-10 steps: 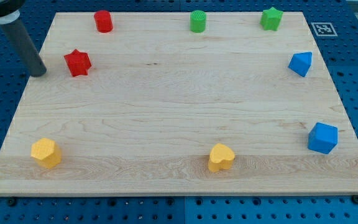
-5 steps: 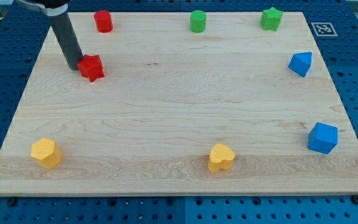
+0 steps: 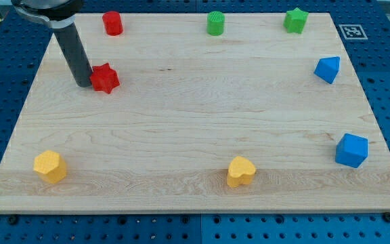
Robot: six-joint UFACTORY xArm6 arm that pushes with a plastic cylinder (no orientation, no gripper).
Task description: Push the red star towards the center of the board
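Observation:
The red star lies on the wooden board in the upper left part of the view. My dark rod comes down from the view's top left. My tip sits right against the star's left side, touching it. The star is far to the left of and above the board's middle.
A red cylinder, a green cylinder and a green star stand along the top edge. Two blue blocks sit at the right. A yellow block and a yellow heart lie near the bottom edge.
My tip came in from the board's left edge, met the red star and pushed it to the right and slightly down. The other blocks have not moved.

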